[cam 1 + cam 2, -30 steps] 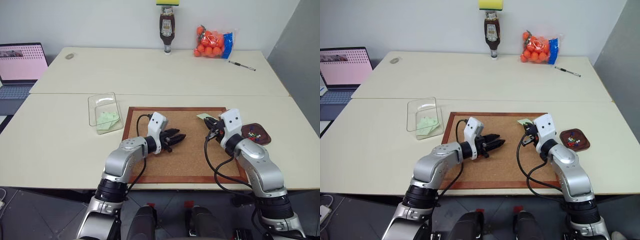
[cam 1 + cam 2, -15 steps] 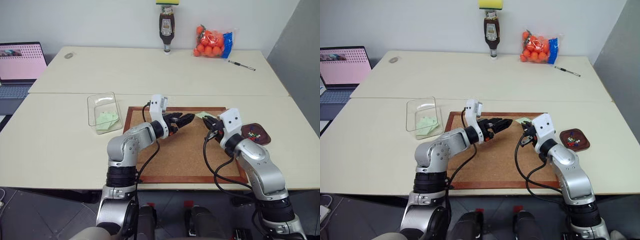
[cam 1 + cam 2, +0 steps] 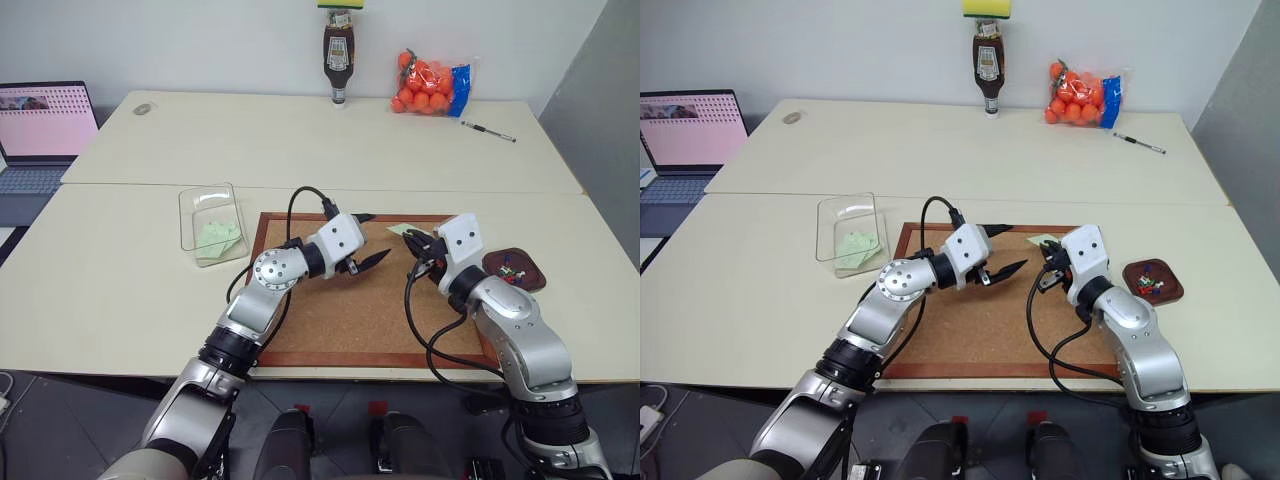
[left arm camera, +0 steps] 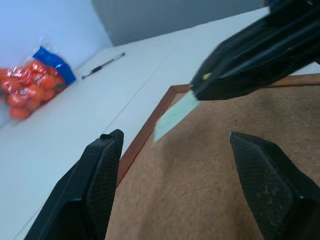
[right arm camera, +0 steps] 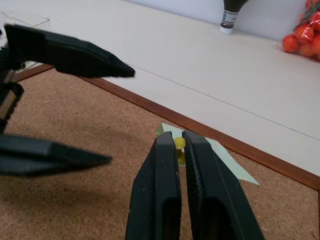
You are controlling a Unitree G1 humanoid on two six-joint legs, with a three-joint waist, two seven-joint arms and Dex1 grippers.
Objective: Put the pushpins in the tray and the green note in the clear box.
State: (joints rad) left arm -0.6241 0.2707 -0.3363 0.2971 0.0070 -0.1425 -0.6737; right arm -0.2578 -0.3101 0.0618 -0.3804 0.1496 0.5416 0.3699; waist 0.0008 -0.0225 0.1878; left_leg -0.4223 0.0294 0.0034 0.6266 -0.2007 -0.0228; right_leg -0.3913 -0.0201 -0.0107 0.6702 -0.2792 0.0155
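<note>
The left claw (image 3: 362,240) has swung up from mid-board toward the far right corner of the cork board (image 3: 350,320) and rolled; its fingers now stand spread wide and empty, pointing at the green note (image 3: 407,230).

The right claw (image 5: 177,150) stays closed on a yellow pushpin (image 5: 179,143) that sits on this note. Judged from this, the pin is being pulled while the left claw prepares to take the freed paper.

Count:
- Green notes: two. One is at the board corner; one already lies inside the clear box (image 3: 193,200), left of the board on the tabletop (image 3: 120,290).
- Trays: one, the tray (image 3: 530,272), right of the board, holding several pushpins (image 3: 510,268); their number cannot be told.
</note>
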